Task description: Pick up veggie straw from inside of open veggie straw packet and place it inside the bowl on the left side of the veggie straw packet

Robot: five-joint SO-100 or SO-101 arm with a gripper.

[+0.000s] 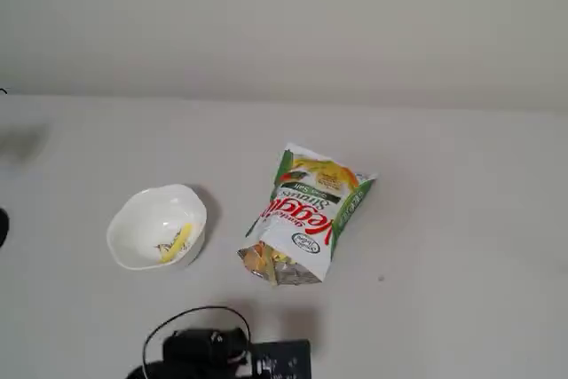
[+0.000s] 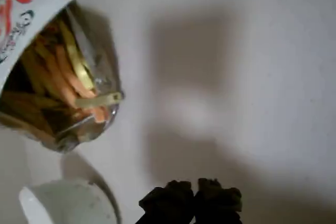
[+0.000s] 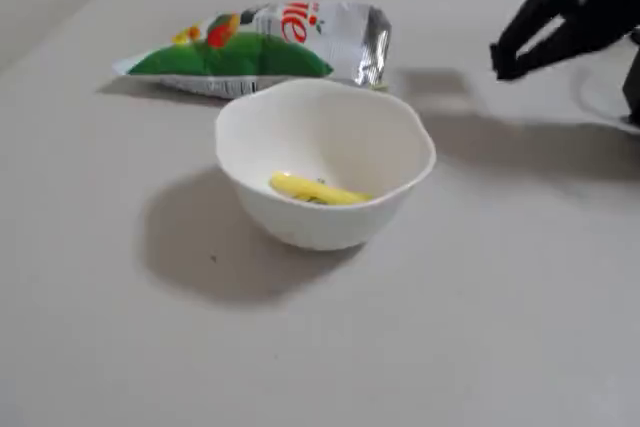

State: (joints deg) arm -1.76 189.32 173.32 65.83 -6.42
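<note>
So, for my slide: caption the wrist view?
Closed gripper above table, open veggie straw packet upper left, bowl rim below.

Veggie straw point(image 3: 318, 190) in bowl point(image 3: 240, 142)

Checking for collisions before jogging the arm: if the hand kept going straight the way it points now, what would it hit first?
Probably just bare table. In the wrist view the hand, fingertips together and empty, points at open surface; the veggie straw packet lies off to the left of that line. Depth is uncertain.

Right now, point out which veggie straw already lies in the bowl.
The pale yellow veggie straw on the floor of the white bowl; the other straws, mostly tan and orange, sit inside the packet.
</note>
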